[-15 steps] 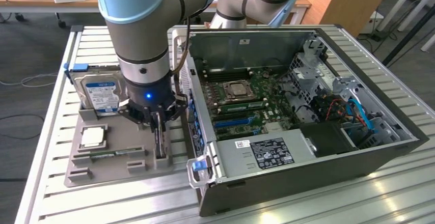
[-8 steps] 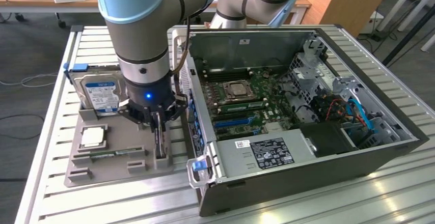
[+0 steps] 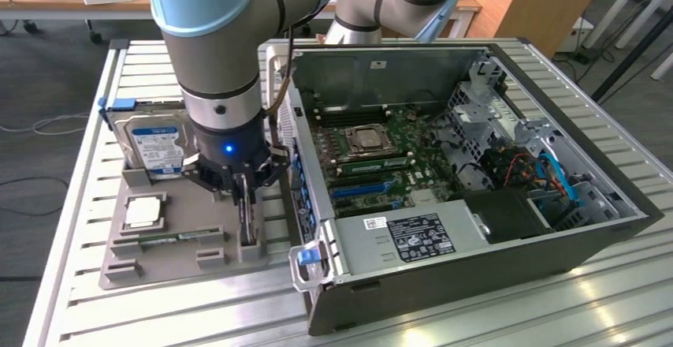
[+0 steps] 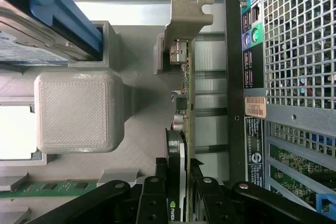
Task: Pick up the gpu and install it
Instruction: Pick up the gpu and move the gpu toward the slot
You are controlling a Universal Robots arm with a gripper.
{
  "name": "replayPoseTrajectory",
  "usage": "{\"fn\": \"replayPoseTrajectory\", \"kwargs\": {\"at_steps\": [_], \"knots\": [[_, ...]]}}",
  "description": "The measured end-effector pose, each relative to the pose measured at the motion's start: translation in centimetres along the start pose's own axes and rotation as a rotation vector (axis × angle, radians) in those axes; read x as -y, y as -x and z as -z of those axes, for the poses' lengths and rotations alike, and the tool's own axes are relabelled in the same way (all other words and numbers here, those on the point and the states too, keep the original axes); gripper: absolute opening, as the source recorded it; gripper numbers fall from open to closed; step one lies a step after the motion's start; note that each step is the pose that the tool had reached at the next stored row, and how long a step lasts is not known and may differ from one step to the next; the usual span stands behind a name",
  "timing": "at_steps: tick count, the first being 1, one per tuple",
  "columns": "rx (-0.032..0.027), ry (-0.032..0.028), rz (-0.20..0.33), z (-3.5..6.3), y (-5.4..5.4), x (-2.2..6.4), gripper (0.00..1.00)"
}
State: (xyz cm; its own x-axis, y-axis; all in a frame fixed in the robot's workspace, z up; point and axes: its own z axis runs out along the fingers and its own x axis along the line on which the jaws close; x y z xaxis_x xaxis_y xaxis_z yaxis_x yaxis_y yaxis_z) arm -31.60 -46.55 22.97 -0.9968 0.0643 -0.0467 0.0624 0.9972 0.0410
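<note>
On a slatted metal workbench (image 3: 474, 315), the gpu (image 3: 248, 229) stands on edge in its slot at the end of a grey parts tray (image 3: 158, 272) nearest the open computer case (image 3: 474, 205). The arm's gripper (image 3: 244, 193) reaches down over the card, its black fingers (image 4: 152, 200) pressed against both faces. A hard drive (image 3: 156, 146) stands upright at the tray's far end.

Hard drive (image 3: 156, 143), memory stick (image 3: 169, 237), grey tray (image 3: 163, 274)
</note>
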Motion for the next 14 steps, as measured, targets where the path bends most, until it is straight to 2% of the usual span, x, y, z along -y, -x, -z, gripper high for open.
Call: {"fn": "replayPoseTrajectory", "kwargs": {"at_steps": [6,14], "knots": [[0.0000,0.0000,0.000,0.29,0.0,-0.02,0.27],[0.0000,-0.0001,0.000,1.46,0.1,-0.07,0.27]]}}
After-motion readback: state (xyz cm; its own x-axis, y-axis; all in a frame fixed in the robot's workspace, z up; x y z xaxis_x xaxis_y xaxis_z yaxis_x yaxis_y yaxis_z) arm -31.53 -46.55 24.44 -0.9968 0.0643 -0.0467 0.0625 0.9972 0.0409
